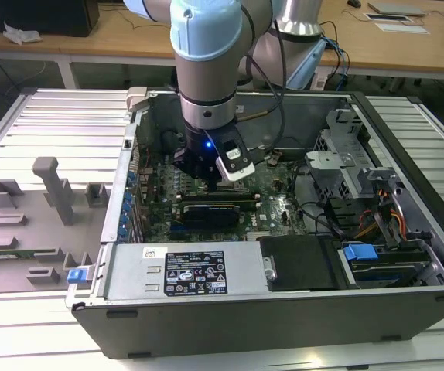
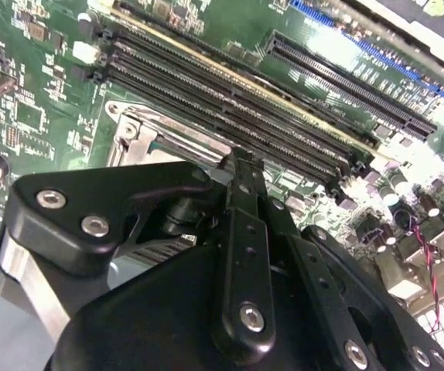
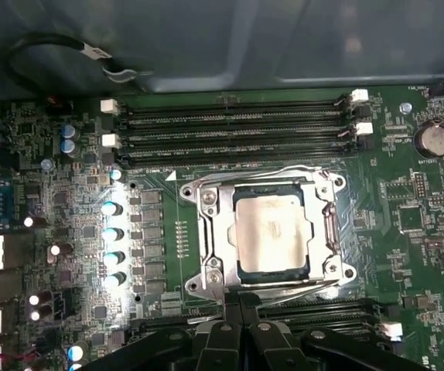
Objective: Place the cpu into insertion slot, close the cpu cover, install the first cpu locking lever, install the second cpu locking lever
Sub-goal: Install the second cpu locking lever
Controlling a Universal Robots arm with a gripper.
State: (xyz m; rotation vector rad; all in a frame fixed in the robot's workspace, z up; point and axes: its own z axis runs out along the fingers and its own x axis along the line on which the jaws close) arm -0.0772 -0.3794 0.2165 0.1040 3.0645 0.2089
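Note:
In the first wrist view the cpu (image 3: 272,232), a dull silver square, lies in the insertion slot (image 3: 272,277), whose dark frame shows around it. The silver cpu cover (image 3: 206,232) lies flat over the chip's edges. One thin wire locking lever (image 3: 268,171) runs low along the socket side by the memory slots, another (image 3: 299,290) along the side nearest my gripper (image 3: 241,305). The black fingers are shut together at that near edge, nothing visible between them. In the second wrist view the gripper (image 2: 241,162) stands over the socket's corner (image 2: 137,131). In the exterior view the gripper (image 1: 206,176) hangs inside the open computer case.
Long black memory slots (image 3: 237,116) flank the socket, with more (image 3: 322,313) beside my fingers. A coin battery (image 3: 432,139) and a row of capacitors (image 3: 112,232) stand nearby. A black card (image 1: 214,210), power supply (image 1: 183,270), drive cage (image 1: 346,162) and case walls surround me. A grey fixture tray (image 1: 36,224) lies outside.

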